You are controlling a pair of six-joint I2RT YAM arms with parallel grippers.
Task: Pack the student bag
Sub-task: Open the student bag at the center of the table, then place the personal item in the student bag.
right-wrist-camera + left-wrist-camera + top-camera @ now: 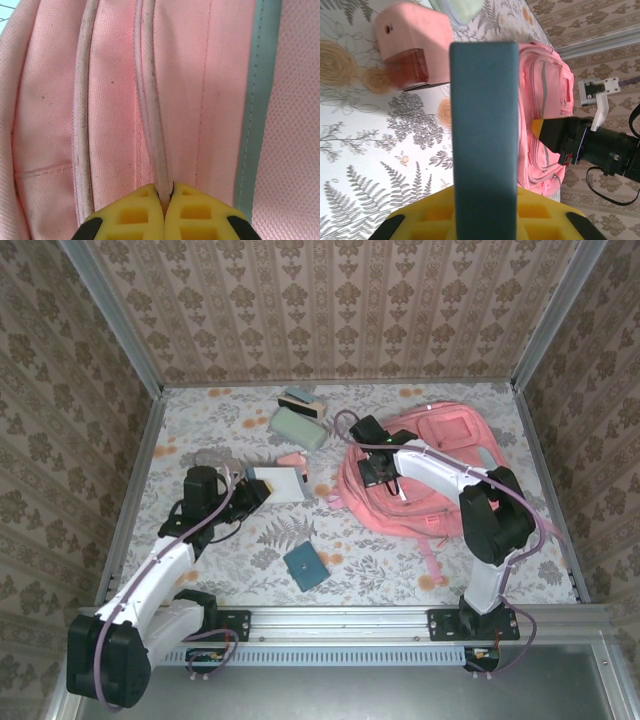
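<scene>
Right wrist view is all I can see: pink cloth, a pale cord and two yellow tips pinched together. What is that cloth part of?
Observer: A student bag, a big pink backpack lying on a flowered table. The right gripper pinches it on the side facing the other arm.
Operator: Is the other arm doing anything?
Observer: The left gripper is shut on a dark teal slab, beside the bag, not in it.
Operator: Anything else lying about?
Observer: A small pink box, a pale green case and a teal booklet lie on the table, outside the bag.
</scene>
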